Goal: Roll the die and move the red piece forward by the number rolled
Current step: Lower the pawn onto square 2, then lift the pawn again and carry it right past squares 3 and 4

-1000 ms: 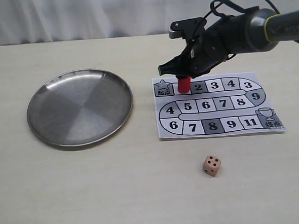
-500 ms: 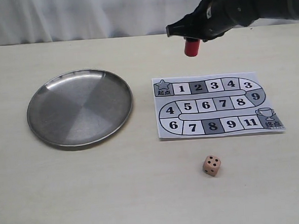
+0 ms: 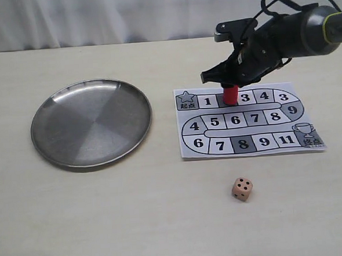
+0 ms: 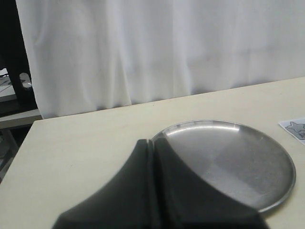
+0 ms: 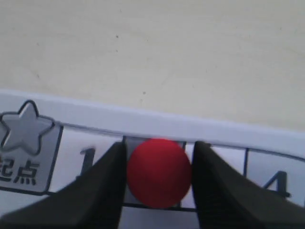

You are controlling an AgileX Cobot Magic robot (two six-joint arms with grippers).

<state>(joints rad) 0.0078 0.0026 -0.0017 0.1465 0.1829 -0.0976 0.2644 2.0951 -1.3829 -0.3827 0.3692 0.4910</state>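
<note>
Red piece (image 3: 231, 95), just one, clamped in right tool (image 5: 159, 183) at square 2 (image 3: 222, 100); one die (image 3: 241, 188); left tool (image 4: 151, 148) together.

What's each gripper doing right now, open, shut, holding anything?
Left gripper: shut, holding nothing.
Right gripper: shut on the red piece.

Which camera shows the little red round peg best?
The right wrist view: the small red cylinder peg fills the middle, seen top-down, clamped in the right gripper. The exterior view shows it small and side-on under that gripper. The left wrist view misses it.
</note>
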